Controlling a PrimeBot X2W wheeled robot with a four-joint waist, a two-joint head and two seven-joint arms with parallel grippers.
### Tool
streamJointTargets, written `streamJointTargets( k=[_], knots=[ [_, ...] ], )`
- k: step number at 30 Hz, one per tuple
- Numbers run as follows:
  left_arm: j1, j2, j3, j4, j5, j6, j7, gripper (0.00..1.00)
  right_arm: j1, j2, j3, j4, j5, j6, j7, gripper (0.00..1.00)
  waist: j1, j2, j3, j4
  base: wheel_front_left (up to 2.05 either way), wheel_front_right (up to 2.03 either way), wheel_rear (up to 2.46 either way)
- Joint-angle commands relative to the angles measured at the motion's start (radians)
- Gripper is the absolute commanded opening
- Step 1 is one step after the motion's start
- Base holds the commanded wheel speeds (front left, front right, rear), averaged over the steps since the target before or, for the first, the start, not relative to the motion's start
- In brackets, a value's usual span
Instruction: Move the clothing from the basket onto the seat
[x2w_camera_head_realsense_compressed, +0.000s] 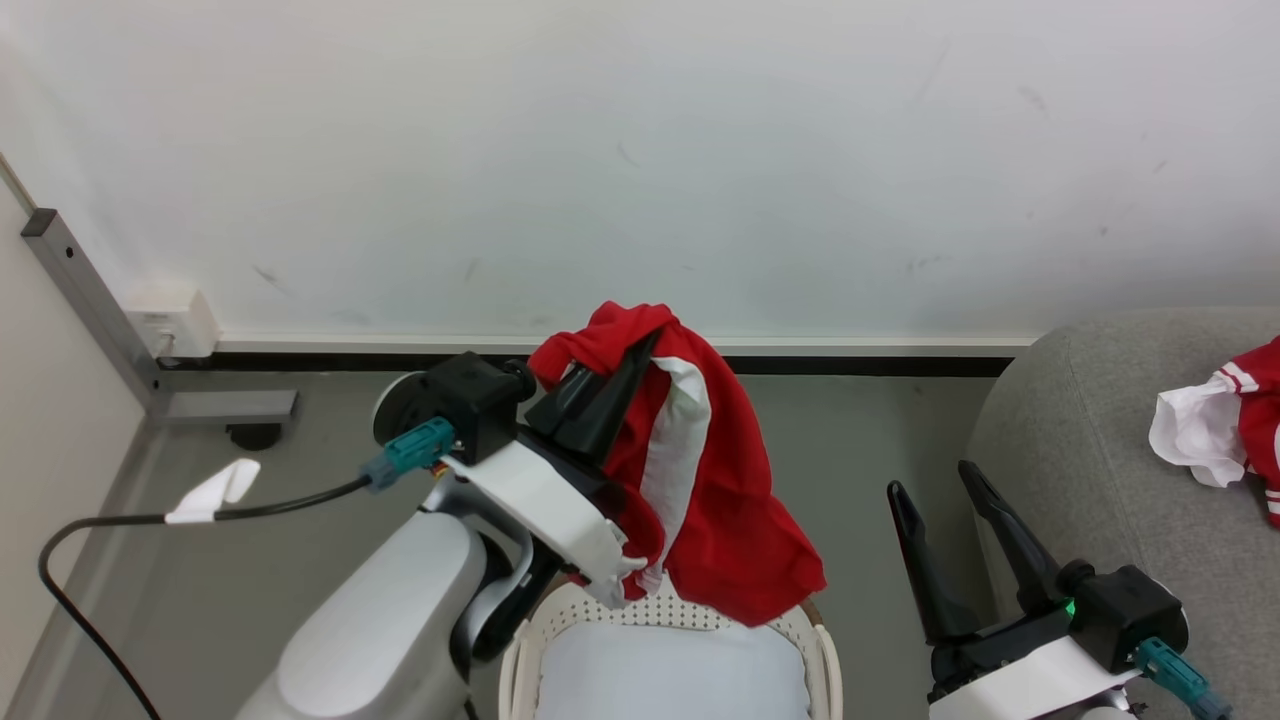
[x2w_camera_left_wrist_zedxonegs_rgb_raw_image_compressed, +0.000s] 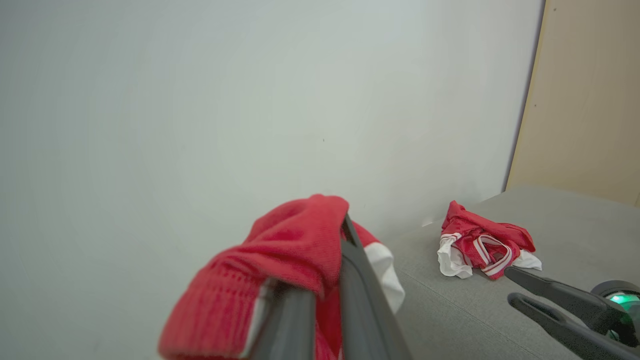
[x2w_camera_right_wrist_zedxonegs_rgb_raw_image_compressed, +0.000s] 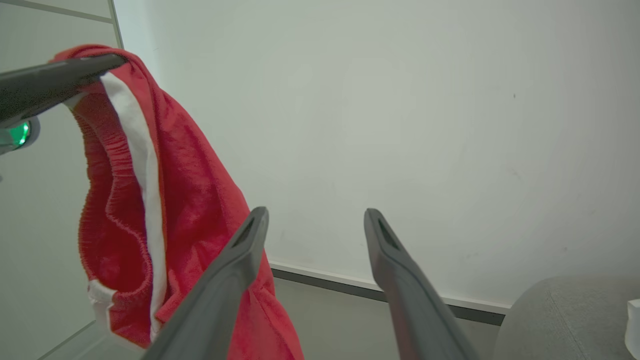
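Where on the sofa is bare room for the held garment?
Bare cushion on the sofa between its rounded edge and the crumpled red-and-white garment. Crowded at that garment; the open right gripper stands by the sofa's edge.

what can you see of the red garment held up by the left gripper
The red garment is soft, knit-looking fabric with a white side stripe and a gathered elastic waistband. It hangs limp and creased, pinched near the waistband between the shut fingers of the left gripper, raised above the basket. Its lower hem droops to the basket's far rim; whether it touches there cannot be told.
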Motion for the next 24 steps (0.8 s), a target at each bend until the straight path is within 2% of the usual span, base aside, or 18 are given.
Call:
streamJointTargets(
  k=[1,12,19,24],
  knots=[
    [-0.001,0.008,0.002,-0.012,-0.007,0.004,0.004,0.00,0.014,0.001,0.002,0.002,0.006,-0.002,0.000,1.00,0.0001,0.0000,-0.001,-0.002,0.00,0.00,0.00],
    [0.029,0.028,0.003,-0.085,-0.024,0.032,0.034,0.00,0.001,0.003,0.065,0.010,0.023,-0.002,0.000,1.00,0.0001,0.0000,0.003,-0.020,0.00,0.00,0.00],
    [0.039,0.019,-0.011,-0.097,-0.028,0.034,0.041,0.00,-0.024,0.017,0.134,0.032,0.038,-0.002,0.000,1.00,0.0001,0.0000,0.004,-0.011,0.00,0.00,0.00],
    [0.044,-0.005,-0.043,-0.105,-0.026,0.025,0.042,0.00,-0.045,0.025,0.188,0.061,0.045,-0.002,0.000,1.00,0.0001,0.0000,-0.001,0.020,0.00,0.00,0.00]
  ],
)
